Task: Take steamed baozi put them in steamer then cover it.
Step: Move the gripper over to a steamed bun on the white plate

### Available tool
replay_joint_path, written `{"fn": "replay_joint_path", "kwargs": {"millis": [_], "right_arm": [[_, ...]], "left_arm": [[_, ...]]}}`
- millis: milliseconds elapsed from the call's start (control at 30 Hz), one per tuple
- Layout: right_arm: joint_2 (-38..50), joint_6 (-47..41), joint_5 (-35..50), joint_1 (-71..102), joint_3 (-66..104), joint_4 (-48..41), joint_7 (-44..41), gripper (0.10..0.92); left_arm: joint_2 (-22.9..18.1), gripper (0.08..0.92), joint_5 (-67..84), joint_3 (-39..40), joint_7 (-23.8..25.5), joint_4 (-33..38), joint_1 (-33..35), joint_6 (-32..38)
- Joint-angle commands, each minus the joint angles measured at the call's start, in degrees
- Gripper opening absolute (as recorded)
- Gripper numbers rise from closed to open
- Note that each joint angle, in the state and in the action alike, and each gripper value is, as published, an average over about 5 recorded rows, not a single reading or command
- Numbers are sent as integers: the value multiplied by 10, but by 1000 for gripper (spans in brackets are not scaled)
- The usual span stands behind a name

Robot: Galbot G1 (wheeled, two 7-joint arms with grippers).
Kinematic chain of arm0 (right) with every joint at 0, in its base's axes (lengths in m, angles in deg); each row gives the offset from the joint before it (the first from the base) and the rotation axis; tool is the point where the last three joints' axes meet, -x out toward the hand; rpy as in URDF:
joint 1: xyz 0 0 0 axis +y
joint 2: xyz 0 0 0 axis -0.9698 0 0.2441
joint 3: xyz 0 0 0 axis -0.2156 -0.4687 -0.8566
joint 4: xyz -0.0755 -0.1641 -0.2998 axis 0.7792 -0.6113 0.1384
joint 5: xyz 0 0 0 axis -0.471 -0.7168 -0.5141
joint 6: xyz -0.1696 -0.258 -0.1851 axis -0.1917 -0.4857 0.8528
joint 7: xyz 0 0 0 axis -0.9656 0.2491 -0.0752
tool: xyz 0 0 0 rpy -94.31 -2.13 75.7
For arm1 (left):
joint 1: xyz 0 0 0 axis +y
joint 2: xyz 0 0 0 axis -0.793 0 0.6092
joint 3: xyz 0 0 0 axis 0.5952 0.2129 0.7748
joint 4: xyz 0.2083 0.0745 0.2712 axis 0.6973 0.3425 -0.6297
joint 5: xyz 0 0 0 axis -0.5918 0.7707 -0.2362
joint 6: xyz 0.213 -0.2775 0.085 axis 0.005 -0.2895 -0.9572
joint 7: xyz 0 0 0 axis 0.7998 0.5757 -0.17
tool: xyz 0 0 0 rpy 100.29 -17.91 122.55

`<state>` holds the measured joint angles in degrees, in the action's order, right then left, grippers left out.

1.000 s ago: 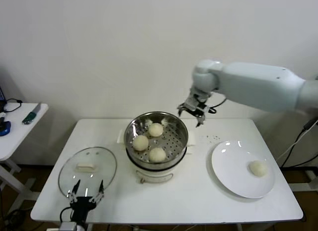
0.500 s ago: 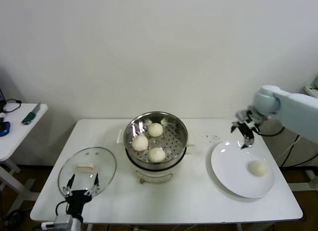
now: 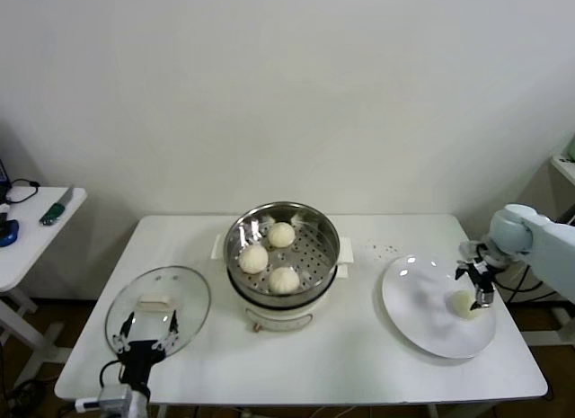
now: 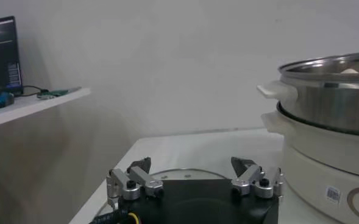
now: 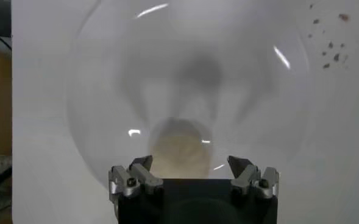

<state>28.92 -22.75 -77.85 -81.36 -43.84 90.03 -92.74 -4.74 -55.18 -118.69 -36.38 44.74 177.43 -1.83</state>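
Observation:
Three cream-white baozi [image 3: 269, 256] lie in the shiny steel steamer [image 3: 319, 231] on its white pot base at the table's middle. One more baozi [image 3: 462, 305] lies on the white plate [image 3: 415, 301] at the right; it also shows in the right wrist view [image 5: 179, 146]. My right gripper [image 3: 477, 282] is open just above that baozi, jaws either side of it [image 5: 190, 163]. The glass cover [image 3: 158, 306] lies flat at the front left. My left gripper [image 3: 144, 333] is open over the cover's near edge [image 4: 190, 165]. The steamer also shows in the left wrist view [image 4: 328, 97].
A small white side table [image 3: 36, 229] with a few items stands to the left. Dark specks [image 3: 384, 249] lie on the table behind the plate. A white wall runs close behind the table.
My right arm has swung from above the steamer's back rim to the right and down over the plate's baozi. My left gripper has crept forward over the cover's near edge.

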Motion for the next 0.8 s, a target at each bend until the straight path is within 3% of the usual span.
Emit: {"fn": "replay_joint_path", "kwargs": {"millis": [33, 467, 800], "right_arm": [[3, 5, -36, 70, 61, -42, 2, 823], [-21, 7, -34, 71, 61, -59, 7, 822], [-37, 7, -25, 69, 62, -67, 7, 779]], "left_arm": [[-2, 823, -2, -1, 0, -1, -1, -1], [-3, 823, -4, -1, 0, -3, 1, 1], [-4, 823, -8, 3, 0, 1, 1, 0]]}}
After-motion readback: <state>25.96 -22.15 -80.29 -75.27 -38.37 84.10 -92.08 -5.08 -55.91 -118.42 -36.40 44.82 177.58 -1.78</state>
